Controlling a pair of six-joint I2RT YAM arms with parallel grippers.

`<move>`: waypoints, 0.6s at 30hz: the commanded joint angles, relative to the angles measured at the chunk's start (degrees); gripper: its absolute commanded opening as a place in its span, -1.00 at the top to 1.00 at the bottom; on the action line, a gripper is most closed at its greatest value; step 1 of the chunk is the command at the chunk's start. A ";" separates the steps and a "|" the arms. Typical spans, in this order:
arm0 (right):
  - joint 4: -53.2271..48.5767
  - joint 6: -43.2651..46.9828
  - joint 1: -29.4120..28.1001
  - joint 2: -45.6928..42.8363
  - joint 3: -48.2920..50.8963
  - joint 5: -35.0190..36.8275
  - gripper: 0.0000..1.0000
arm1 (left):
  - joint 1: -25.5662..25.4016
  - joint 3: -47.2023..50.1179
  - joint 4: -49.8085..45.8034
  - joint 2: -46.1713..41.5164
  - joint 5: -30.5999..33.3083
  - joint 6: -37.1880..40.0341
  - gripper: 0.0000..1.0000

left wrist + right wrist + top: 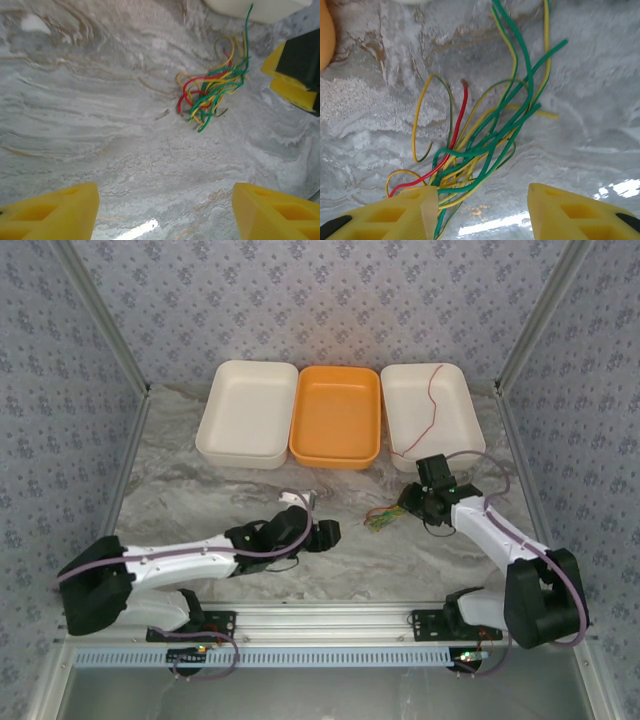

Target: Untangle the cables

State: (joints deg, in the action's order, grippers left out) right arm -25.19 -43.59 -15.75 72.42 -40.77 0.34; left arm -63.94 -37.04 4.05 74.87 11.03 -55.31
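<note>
A tangle of thin green, yellow and red cables (381, 517) lies on the marble table between the two arms. In the right wrist view the cables (485, 145) fan out just ahead of my right gripper (482, 212), which is open; several strands run down past the inner side of its left finger (400, 215). My right gripper (415, 502) hovers at the tangle's right end. My left gripper (325, 533) sits left of the tangle. It is open (165, 215) over bare table, with the cables (212, 90) some way ahead. One red cable (433, 400) lies in the right white tray (455, 430).
Three trays stand in a row at the back: a white one (247, 412), an orange one (337, 415) and the right white one. The other arm's yellow finger (292, 82) shows at the right in the left wrist view. Metal frame posts flank the table.
</note>
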 commanded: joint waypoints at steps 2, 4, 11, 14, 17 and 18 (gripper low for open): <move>3.75 -7.35 0.28 2.10 0.42 0.22 -0.07 | -1.71 -1.56 7.42 6.02 -2.02 -1.64 -0.36; 5.73 -10.02 2.07 1.97 2.72 0.17 -0.07 | -2.84 -3.18 8.15 8.87 -1.88 -1.43 -0.33; 13.00 -13.86 6.73 7.50 3.52 -4.67 -0.05 | -5.22 -7.52 7.63 13.65 -1.46 -0.08 -0.30; 14.15 -15.54 7.13 10.82 2.78 -5.27 -0.01 | -5.24 -7.52 7.16 12.91 -0.52 0.11 -0.30; 16.78 -17.60 7.43 13.59 3.21 -6.37 0.15 | -5.27 -7.19 6.02 11.57 0.65 0.46 -0.29; 17.64 -18.19 7.43 14.25 3.29 -6.72 0.25 | -5.23 -6.98 5.63 11.06 0.99 0.55 -0.29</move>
State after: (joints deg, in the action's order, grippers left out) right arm -12.12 -58.48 -8.32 83.20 -37.12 -4.23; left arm -68.79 -43.40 10.33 88.18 10.20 -56.01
